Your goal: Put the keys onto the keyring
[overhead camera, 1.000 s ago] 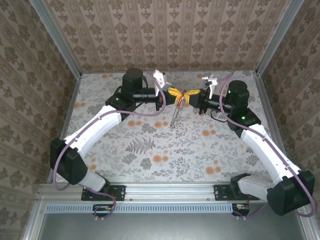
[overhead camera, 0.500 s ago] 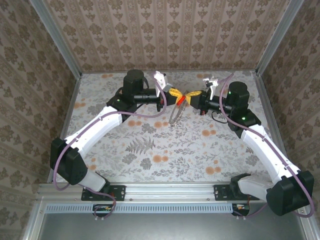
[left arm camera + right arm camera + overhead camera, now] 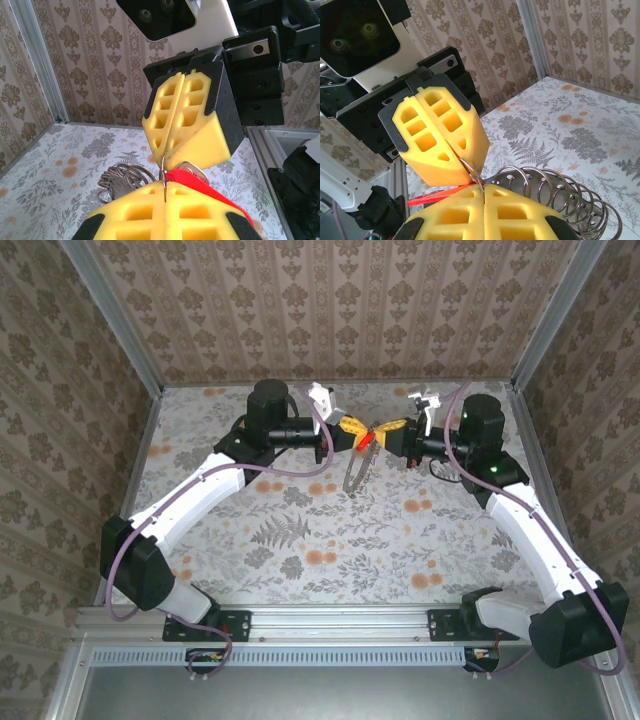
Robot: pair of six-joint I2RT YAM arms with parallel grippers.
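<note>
Both grippers meet tip to tip above the far middle of the table. The left gripper has its pads pressed together. The right gripper is the same.

In the wrist views a thin wire of the keyring runs into both seams, so each looks pinched on it. The rest of the coils hang below, off the table.

The key sits right at the junction, its red head poking out between the tips.

Change: a second ago little red showed from above. Now it is plainly visible. The right arm has shifted a bit right and far, and the hanging coils have swung slightly.

Judgement: the key is being worked onto the wire, mid-threading. I can't tell whether it is already on the loop or only held against it, because the pads hide the contact. The risk is the key slipping out if either grip eases.
</note>
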